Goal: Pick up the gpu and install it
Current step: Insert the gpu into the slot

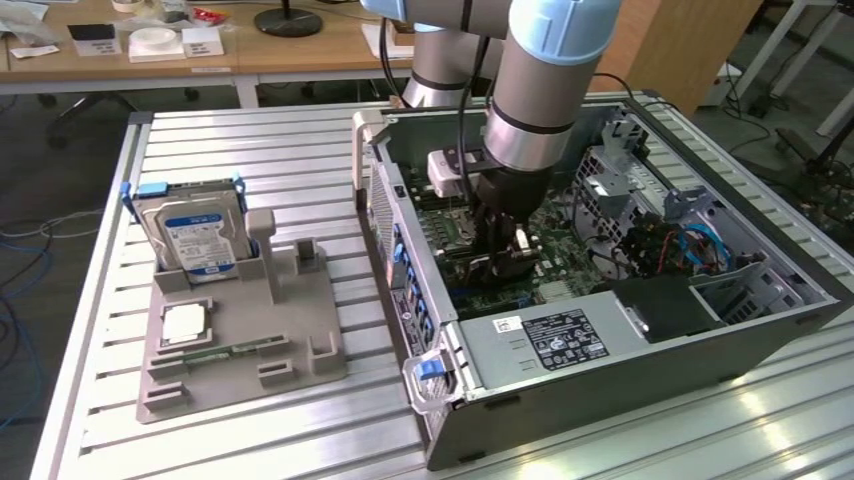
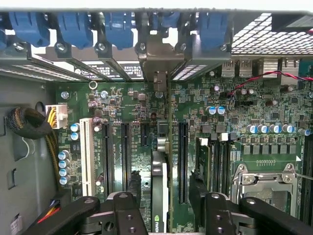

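So the pick-up part looks done and it's well into the install. In the exterior view the arm is reaching straight down into the open computer case, with the gripper low over the motherboard, roughly dead center of the case. From the wrist view the gripper has its two black fingers open around the gpu, one on each side, so it is hanging open rather than holding it. The card is seen edge-on, standing upright, thin black cooler side with a little green logo near the gripper. It runs toward 12 o'clock, where its silver metal end bracket sits up against the case's rear slot openings, between the blue retention clips. It sits lined up between the long black expansion slots on the board, but I can't tell if the edge connector is fully seated or just resting on the slot. Over on the grey parts tray, at about 9 o'clock from the case in the exterior view, the hard drive is standing in its holder. My guess: what's left is the final seating and moving away.
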Controlling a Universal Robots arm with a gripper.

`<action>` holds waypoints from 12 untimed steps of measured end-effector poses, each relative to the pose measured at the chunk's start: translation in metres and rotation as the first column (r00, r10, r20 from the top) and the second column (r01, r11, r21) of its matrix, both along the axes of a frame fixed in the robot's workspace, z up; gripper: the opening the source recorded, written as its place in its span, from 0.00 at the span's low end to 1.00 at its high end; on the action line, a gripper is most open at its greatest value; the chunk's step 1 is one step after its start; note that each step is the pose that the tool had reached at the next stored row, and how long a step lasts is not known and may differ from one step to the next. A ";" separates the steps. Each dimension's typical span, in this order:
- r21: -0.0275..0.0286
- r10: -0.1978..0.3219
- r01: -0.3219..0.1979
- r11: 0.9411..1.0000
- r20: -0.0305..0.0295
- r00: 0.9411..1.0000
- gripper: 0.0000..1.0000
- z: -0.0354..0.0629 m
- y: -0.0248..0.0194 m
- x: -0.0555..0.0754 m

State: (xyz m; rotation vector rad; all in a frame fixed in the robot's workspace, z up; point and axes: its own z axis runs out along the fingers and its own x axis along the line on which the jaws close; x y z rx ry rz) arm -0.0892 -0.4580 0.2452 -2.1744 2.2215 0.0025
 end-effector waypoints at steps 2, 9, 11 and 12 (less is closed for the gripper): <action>0.000 0.000 0.000 1.000 0.000 1.000 0.52 0.0018 0.0000 0.000; 0.000 0.000 0.000 1.000 0.000 1.000 0.52 0.0179 0.0000 0.000; 0.000 0.000 0.000 1.000 0.000 1.000 0.52 0.0217 0.0000 0.000; 0.000 0.000 0.000 1.000 0.000 1.000 0.52 0.0240 0.0000 0.000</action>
